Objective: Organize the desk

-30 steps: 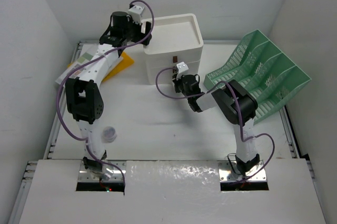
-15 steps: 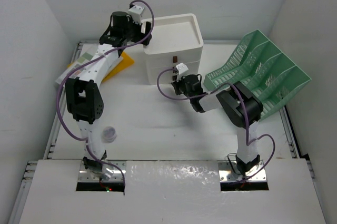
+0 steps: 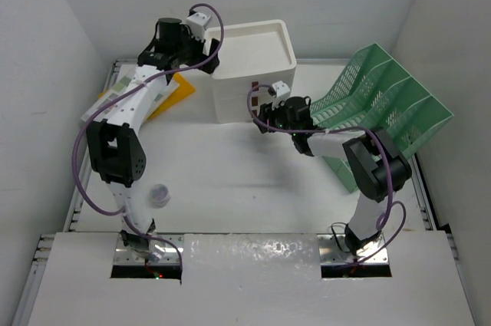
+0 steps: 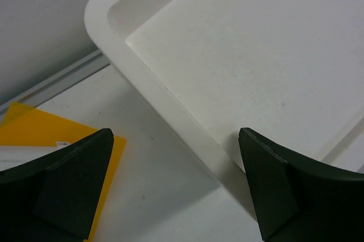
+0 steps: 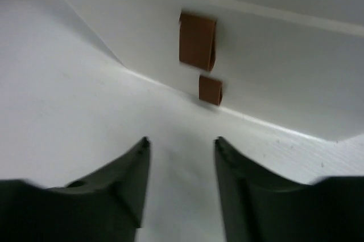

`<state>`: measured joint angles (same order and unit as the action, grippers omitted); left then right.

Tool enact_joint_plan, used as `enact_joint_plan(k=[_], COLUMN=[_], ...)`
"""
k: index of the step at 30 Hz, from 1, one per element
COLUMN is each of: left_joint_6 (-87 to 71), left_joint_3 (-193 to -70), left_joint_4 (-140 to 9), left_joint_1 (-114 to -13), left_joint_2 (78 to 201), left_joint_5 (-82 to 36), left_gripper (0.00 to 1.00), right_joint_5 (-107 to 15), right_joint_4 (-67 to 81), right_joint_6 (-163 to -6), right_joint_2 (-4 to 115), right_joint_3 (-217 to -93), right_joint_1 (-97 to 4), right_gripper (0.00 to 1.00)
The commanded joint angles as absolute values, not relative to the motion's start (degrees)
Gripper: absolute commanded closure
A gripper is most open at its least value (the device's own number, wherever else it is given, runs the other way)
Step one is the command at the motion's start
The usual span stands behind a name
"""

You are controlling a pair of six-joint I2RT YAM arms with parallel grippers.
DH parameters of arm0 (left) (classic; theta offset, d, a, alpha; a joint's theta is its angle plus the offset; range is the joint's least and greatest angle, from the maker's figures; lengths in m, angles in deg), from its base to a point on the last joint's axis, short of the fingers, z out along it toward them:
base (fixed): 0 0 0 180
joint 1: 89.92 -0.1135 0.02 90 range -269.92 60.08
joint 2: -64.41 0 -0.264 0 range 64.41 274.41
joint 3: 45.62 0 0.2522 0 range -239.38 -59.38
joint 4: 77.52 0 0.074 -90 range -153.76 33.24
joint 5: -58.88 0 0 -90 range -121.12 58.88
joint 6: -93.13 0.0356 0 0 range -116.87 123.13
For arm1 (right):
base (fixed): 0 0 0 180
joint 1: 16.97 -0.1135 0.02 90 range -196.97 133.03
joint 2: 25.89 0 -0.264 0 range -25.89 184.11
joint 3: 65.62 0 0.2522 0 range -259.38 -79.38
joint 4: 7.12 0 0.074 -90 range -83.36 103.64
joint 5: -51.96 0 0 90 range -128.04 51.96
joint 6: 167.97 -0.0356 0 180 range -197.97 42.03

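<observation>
Hidden/unclear first: right wrist view is soft, fingertips blurred. The right arm covers the near-left part of the green mesh file rack point(image 3: 383, 107). The left arm covers part of the papers point(image 3: 115, 92) and the yellow folder point(image 3: 170, 96) at far left, so I can't read what the sheets are. The small translucent object point(image 3: 159, 194) near the left arm's base is too small to identify. Left gripper point(image 4: 175, 134): fingers spread wide with nothing between them, hanging over the left corner of the white drawer unit point(image 3: 253, 57); only the unit's recessed top tray and rim show there. Right gripper point(image 5: 182, 142): fingers apart and holding nothing, low over the surface and pointed at the unit's front, near but clear of the three brown tabs point(image 5: 197, 41). The rack sits tilted at right, just beside the unit. The desk point(image 3: 230, 165) is the white top under everything, silver rails point(image 3: 77, 188) down its sides, and it is boxed in by plain pale walls point(image 3: 46, 50) on the left, back and right.
</observation>
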<state>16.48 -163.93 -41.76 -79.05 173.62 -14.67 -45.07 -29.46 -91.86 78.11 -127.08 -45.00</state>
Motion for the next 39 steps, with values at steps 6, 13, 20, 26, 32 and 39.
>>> enact_joint_plan(k=[6, 13, 20, 26, 32, 39], left_joint_6=[16.8, 14.3, 8.9, 8.1, 9.0, 8.3], left_joint_3=[-167.9, -172.7, -182.3, -183.1, -179.4, -173.6], left_joint_4=[-35.4, -30.7, -28.2, -29.7, -33.5, -37.4], left_joint_1=[-79.6, -79.6, -79.6, -79.6, -80.1, -80.5], left_joint_2=[171.5, 174.6, 180.9, 183.2, 183.5, 183.0], left_joint_5=[-14.2, -16.1, -17.1, -20.6, -20.8, -19.1], left_gripper=[0.09, 0.08, 0.08, 0.07, 0.07, 0.07], right_joint_5=[-54.2, -59.7, -53.0, -52.1, -53.0, -51.2], right_joint_4=[-25.5, -47.0, -53.0, -56.3, -61.7, -61.7], right_joint_6=[-105.5, -134.2, -134.8, -133.4, -135.4, -131.9], right_joint_2=[77.6, 78.9, 82.0, 86.5, 96.4, 102.0], right_joint_3=[-133.0, -125.0, -120.7, -122.3, -130.0, -137.4], right_joint_1=[-41.1, -38.5, -38.5, -38.5, -38.7, -38.7], right_gripper=[0.36, 0.35, 0.36, 0.35, 0.36, 0.36])
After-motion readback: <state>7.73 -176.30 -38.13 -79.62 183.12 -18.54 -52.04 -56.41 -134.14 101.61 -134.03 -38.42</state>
